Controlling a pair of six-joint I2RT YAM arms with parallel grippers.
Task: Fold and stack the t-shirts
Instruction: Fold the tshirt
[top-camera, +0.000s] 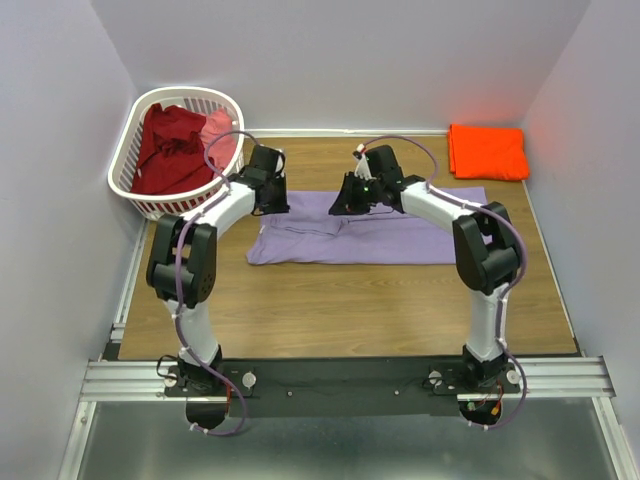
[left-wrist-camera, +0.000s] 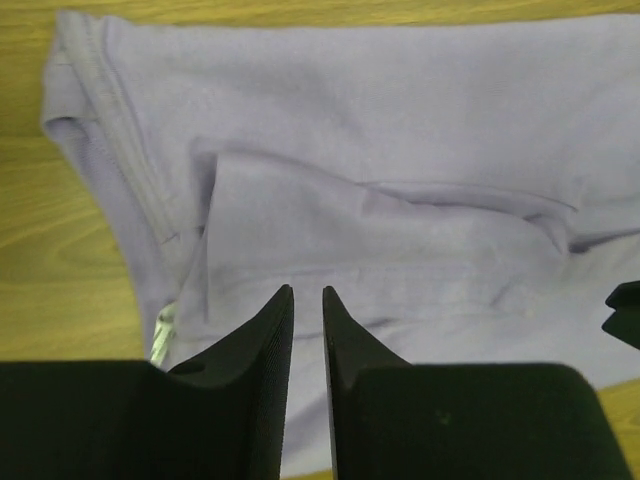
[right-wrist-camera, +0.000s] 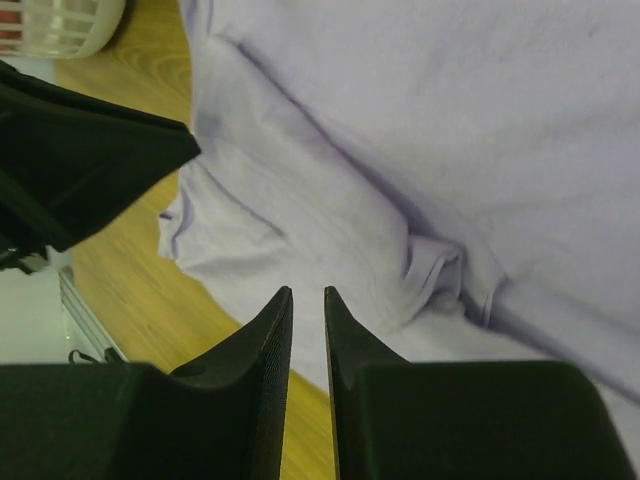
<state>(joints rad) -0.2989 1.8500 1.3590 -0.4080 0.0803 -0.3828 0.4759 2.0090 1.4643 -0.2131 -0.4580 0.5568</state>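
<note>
Here, left tool (left-wrist-camera: 308, 292), right tool (right-wrist-camera: 308, 292), both nearly closed, empty, over lavender shirt (top-camera: 400, 243), basket (top-camera: 122, 170) nearby.

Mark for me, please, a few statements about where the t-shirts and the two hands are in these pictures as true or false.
1. The lavender t-shirt lies on the wooden table. True.
2. The orange t-shirt is inside the laundry basket. False: it lies folded at the table's far right corner.
3. The dark red t-shirt is in the laundry basket. True.
4. The left hand is over the laundry basket. False: it is over the left end of the lavender t-shirt.
5. The right hand is spread wide open. False: its fingers stand close together, with only a narrow gap, above the lavender t-shirt.
</note>
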